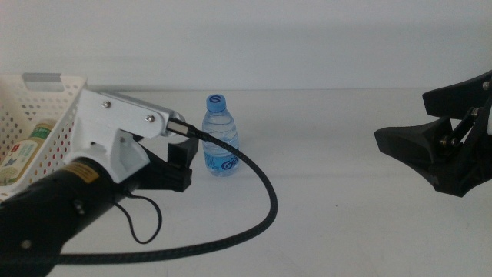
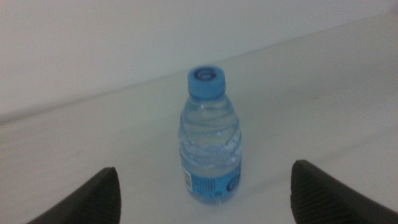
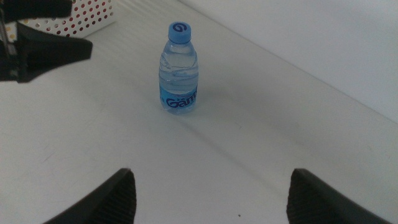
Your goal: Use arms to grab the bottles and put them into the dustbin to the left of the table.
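A small water bottle [image 1: 221, 137] with a blue cap and blue label stands upright on the white table [image 1: 330, 192]. My left gripper [image 1: 178, 165] is just left of it and apart from it. Its jaws are open, and in the left wrist view the bottle [image 2: 210, 140] stands centred ahead of them. My right gripper [image 1: 403, 119] hangs open at the far right, well away from the bottle [image 3: 179, 71]. The white perforated dustbin [image 1: 46, 104] sits at the left edge, and a green-labelled bottle [image 1: 27, 150] lies inside it.
A thick black cable [image 1: 261, 208] loops from the left arm across the table in front of the water bottle. A thin black wire [image 1: 146, 223] hangs below the arm. A pale wall runs behind the table's far edge.
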Controlling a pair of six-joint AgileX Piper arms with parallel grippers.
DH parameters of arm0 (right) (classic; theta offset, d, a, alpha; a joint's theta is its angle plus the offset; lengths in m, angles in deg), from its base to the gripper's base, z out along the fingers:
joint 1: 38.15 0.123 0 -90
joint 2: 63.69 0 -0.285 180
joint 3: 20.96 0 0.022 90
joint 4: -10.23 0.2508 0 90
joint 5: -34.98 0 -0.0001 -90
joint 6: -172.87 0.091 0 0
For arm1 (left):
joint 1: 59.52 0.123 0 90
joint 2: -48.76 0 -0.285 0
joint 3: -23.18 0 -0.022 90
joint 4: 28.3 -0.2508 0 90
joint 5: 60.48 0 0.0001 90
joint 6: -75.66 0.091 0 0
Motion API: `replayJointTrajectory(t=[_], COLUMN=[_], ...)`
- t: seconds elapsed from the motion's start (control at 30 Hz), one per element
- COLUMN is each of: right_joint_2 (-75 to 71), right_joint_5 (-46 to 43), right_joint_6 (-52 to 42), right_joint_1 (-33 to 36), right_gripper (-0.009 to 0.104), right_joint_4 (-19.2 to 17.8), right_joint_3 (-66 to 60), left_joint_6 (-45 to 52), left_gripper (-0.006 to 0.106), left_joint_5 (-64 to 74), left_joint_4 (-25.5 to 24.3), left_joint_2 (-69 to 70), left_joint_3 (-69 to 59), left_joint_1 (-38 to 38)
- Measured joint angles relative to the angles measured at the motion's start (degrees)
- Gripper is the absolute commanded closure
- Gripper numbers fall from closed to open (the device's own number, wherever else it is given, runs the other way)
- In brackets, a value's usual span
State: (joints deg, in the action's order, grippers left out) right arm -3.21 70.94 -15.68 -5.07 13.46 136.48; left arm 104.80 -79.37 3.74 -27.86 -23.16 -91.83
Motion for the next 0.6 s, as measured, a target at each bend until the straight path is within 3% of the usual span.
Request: replayJointTrajectory(t=[0.17, 0.43, 0.6], right_joint_2=[0.0, 0.0, 0.0], right_joint_5=[0.0, 0.0, 0.0], right_joint_6=[0.0, 0.0, 0.0], right_joint_1=[0.0, 0.0, 0.0], right_gripper=[0.032, 0.032, 0.032], right_joint_4=[0.0, 0.0, 0.0], right_joint_3=[0.0, 0.0, 0.0], left_joint_6=[-5.8, -14.3, -14.7], left_gripper=[0.010, 0.010, 0.010], left_joint_5=[-1.7, -3.5, -8.2], left_joint_4=[-1.7, -10.7, -11.0], left_joint_2=[-4.0, -9.8, -11.6], left_joint_3=[-0.3, -0.6, -0.6], left_joint_1=[-0.8, -1.0, -1.0])
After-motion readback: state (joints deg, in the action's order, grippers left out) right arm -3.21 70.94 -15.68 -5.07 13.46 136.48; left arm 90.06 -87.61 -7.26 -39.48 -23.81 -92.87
